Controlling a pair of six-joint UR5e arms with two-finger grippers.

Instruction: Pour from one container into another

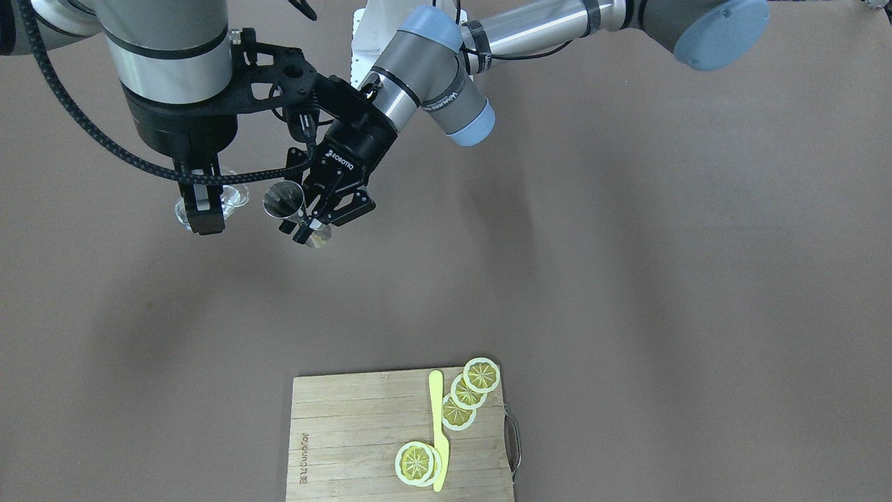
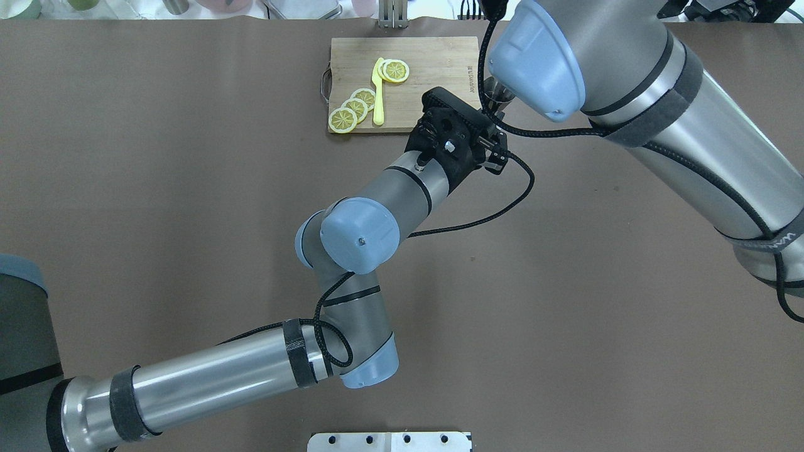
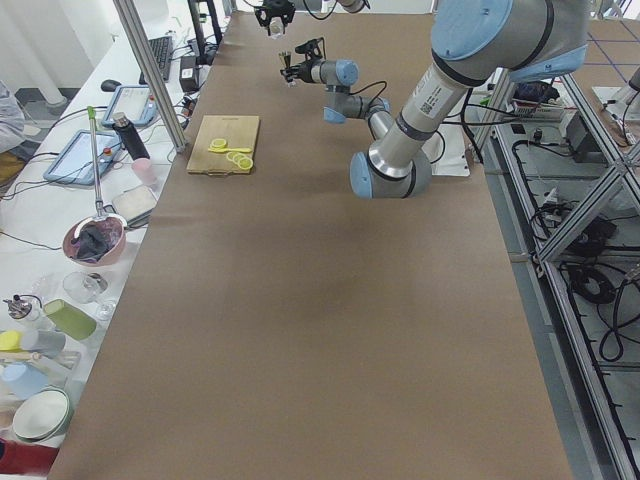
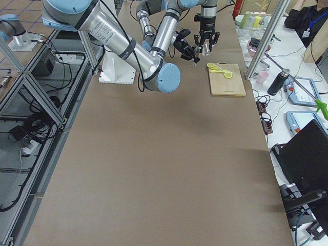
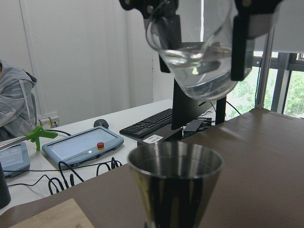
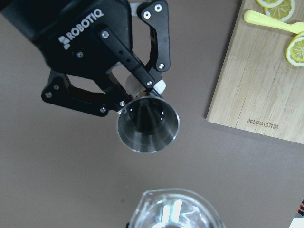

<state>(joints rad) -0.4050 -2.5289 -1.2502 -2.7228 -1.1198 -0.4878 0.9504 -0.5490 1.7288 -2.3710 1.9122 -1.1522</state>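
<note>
**Cup Held Over Jigger Off the Board's End**

The brown table [image 1: 627, 279] took up most of the room. Two grey arms reached out over it on the robot's side of the wooden cutting board [image 1: 348, 432]. The right arm [image 1: 167, 63] came down almost straight. The left arm [image 1: 529, 28] came in bent and slanting to meet it. Their hands met in the air over bare table, just off the board's short end, the one with the printed brand name.

The right gripper [image 5: 202, 66] had its two dark fingers pressed against opposite sides of the clear glass cup [image 1: 235, 197], pinching it between them. The cup hung tipped, with its pouring lip turned toward the jigger [image 1: 284, 199]. It sat higher than the jigger and close to it without touching. From where I stood I could not tell whether there was anything in the glass.

The left gripper [image 1: 311, 224] was clamped on the jigger's narrow waist. One open steel cone pointed up toward the cup and the other cone pointed down below the fingers. The jigger was clear of both the table and the board.

On the board lay a yellow knife [image 1: 437, 432], set across the grain. Three lemon slices [image 1: 481, 375] overlapped in a short row at the corner near the board's metal handle, just beside the knife. Two more were stacked against the knife's other side near its wider end.
</note>
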